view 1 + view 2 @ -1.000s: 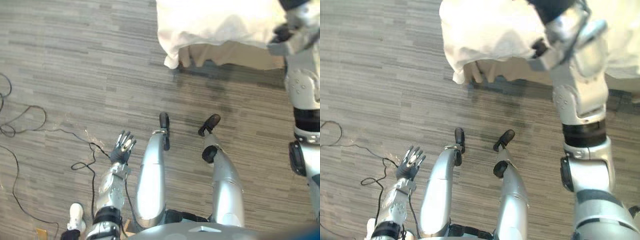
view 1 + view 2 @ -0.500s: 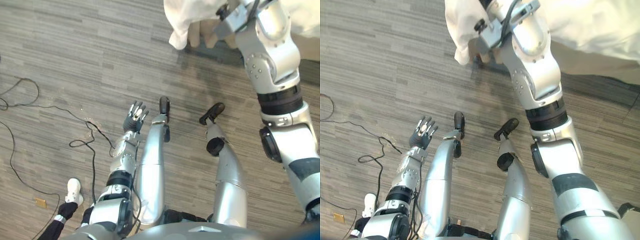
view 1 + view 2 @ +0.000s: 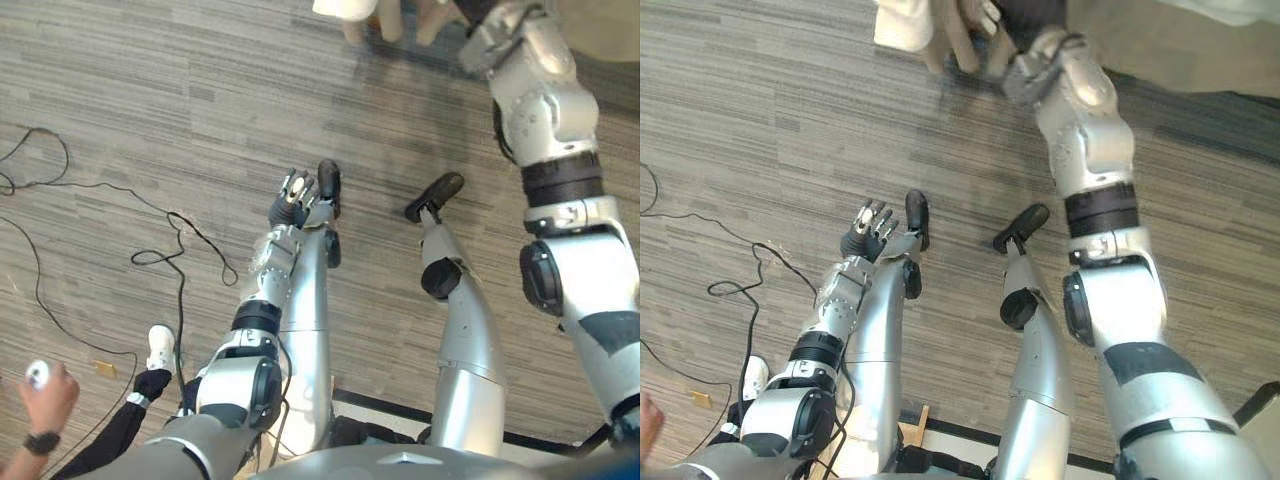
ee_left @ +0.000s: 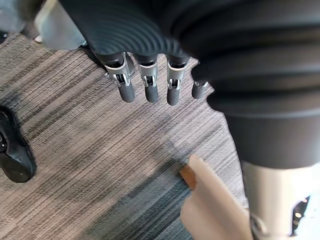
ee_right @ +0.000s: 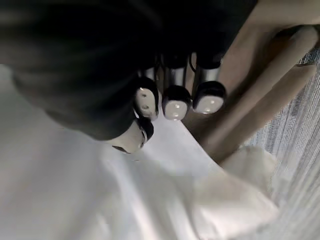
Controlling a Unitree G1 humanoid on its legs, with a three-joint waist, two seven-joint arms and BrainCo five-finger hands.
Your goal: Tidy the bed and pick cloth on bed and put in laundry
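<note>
Left robot hand (image 3: 293, 197): released, holding nothing. In its wrist view the silver dark-tipped fingers (image 4: 148, 86) run straight in a row over the grey wood-pattern plank floor (image 3: 150, 80). It hangs low, well apart from the bed with the beige fabric skirt (image 3: 1160, 55), on the side away from the bed's corner. Right robot hand (image 5: 174, 107): arm stretched out to the bed's corner, the hand right at the bed's edge. Whether it is grasping anything cannot be told from these views. The white rumpled bed sheet (image 5: 90, 200) lies on the bed directly under and just beside that hand. The sheet's loose corner (image 3: 902, 25) droops over the bed's corner, in front of the hanging folds of the skirt (image 5: 250, 70). In the left wrist view a tan, flat-edged object (image 4: 215, 210) sits on the floor; identity unclear. Far from the bed, at the near left of the floor, there is a person's hand (image 3: 48, 395) closed around a small white round object (image 3: 37, 374). A white shoe (image 3: 158, 346) is on the floor just beside it.
</note>
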